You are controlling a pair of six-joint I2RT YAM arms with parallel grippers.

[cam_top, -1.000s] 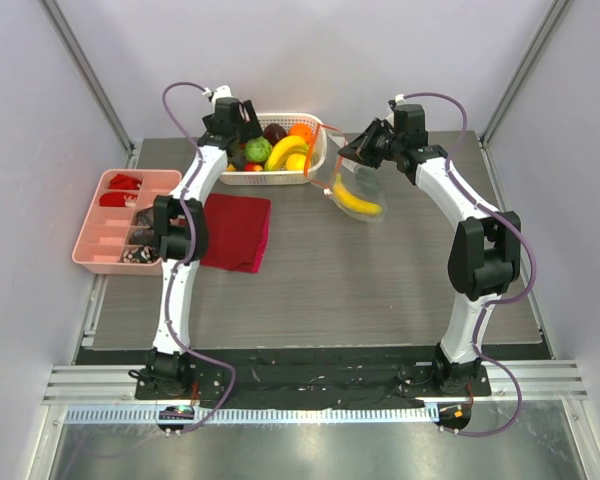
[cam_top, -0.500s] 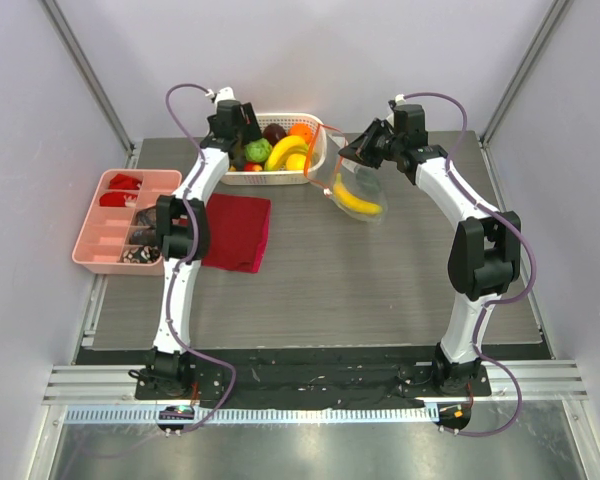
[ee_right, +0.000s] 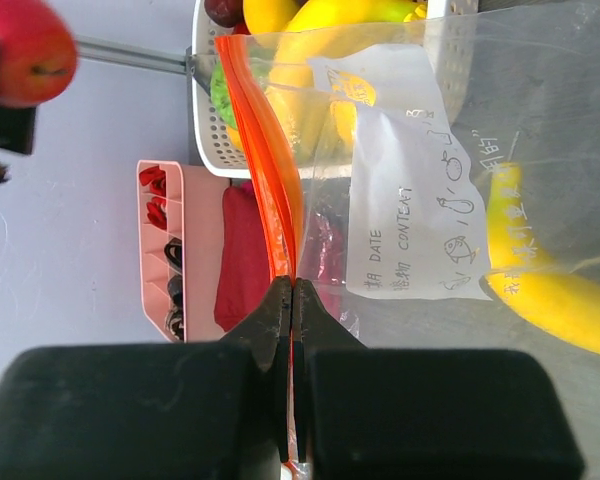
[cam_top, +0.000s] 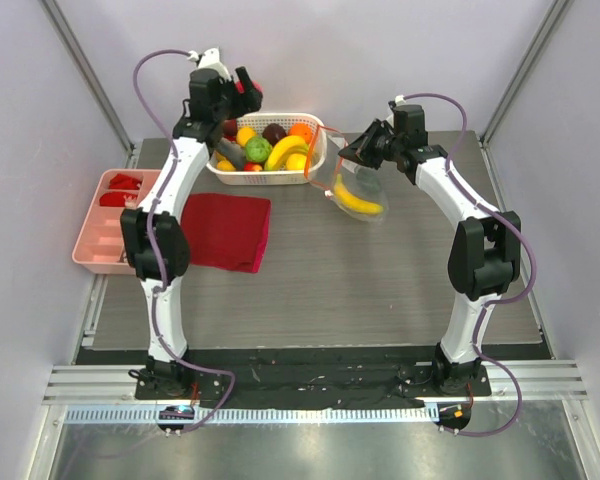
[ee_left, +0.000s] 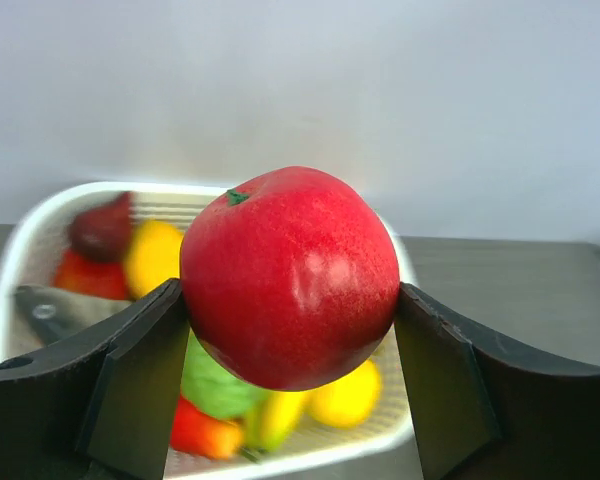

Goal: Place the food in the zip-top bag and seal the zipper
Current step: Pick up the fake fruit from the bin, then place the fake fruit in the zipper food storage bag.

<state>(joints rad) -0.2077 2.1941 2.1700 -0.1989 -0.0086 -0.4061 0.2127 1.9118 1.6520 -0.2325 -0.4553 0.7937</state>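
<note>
My left gripper (cam_top: 242, 88) is shut on a red apple (ee_left: 290, 275) and holds it in the air above the white basket's (cam_top: 315, 150) far left side. It also shows in the right wrist view (ee_right: 25, 50). The basket holds more food: a green round piece (cam_top: 258, 150), a yellow banana (cam_top: 286, 150), orange and dark pieces. My right gripper (cam_top: 348, 152) is shut on the orange-red zipper strip (ee_right: 270, 190) of the clear zip-top bag (cam_top: 352, 195), holding it up with its mouth open. One yellow banana (cam_top: 358, 202) lies inside the bag.
A folded dark red cloth (cam_top: 228, 231) lies left of centre on the grey mat. A pink compartment tray (cam_top: 92, 242) with small items sits at the left edge. Grey walls enclose the back and sides.
My left gripper has risen out of the basket with the red apple and swung up and left. The right arm and bag have not moved.
</note>
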